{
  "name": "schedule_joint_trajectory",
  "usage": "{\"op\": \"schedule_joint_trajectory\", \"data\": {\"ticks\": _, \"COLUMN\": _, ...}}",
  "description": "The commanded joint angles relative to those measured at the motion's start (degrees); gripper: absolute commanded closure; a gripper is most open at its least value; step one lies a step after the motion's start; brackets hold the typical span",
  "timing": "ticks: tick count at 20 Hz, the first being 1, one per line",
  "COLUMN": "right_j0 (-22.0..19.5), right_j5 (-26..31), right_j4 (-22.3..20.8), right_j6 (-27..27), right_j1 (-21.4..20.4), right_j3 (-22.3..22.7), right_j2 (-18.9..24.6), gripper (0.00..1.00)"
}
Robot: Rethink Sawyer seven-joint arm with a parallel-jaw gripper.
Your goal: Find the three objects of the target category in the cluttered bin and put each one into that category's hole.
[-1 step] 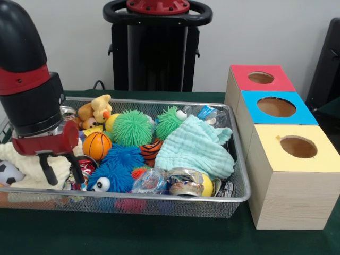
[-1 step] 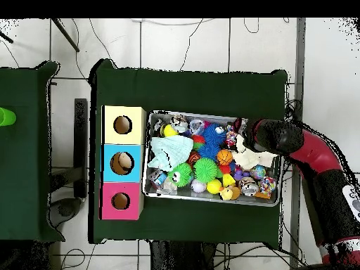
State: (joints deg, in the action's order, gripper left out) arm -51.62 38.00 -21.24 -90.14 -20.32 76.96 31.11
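Toys fill the wire bin (image 1: 240,175): an orange basketball (image 1: 96,145), a green spiky ball (image 1: 132,128) beside it, a blue fuzzy ball with eyes (image 1: 110,178) in front, and a mint cloth (image 1: 196,150). Beside the bin stand red (image 1: 260,77), blue (image 1: 275,107) and yellow (image 1: 297,147) hole boxes. The gripper (image 1: 62,169) hangs open by the basketball, holding nothing.

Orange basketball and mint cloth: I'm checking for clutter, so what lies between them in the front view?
In the front view, an orange-and-black striped ball and a blue spiky toy lie between the orange basketball and mint cloth.
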Motion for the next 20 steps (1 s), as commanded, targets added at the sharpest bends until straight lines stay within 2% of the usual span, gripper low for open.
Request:
{"op": "schedule_joint_trajectory", "data": {"ticks": 1, "right_j0": 1.27, "right_j5": -5.94, "right_j4": -6.16, "right_j6": 5.51, "right_j1": 3.99, "right_j3": 3.22, "right_j2": 0.45, "gripper": 0.0}}
{"op": "schedule_joint_trajectory", "data": {"ticks": 7, "right_j0": 2.55, "right_j5": -9.32, "right_j4": -7.13, "right_j6": 3.55, "right_j1": 4.76, "right_j3": 3.42, "right_j2": -0.95, "gripper": 0.0}}
{"op": "schedule_joint_trajectory", "data": {"ticks": 13, "right_j0": 5.1, "right_j5": -9.07, "right_j4": -7.34, "right_j6": -0.5, "right_j1": 2.29, "right_j3": 4.48, "right_j2": -2.6, "gripper": 0.0}}
{"op": "schedule_joint_trajectory", "data": {"ticks": 20, "right_j0": 6.33, "right_j5": -9.81, "right_j4": -7.65, "right_j6": -1.89, "right_j1": 2.25, "right_j3": 5.1, "right_j2": -3.73, "gripper": 0.0}}
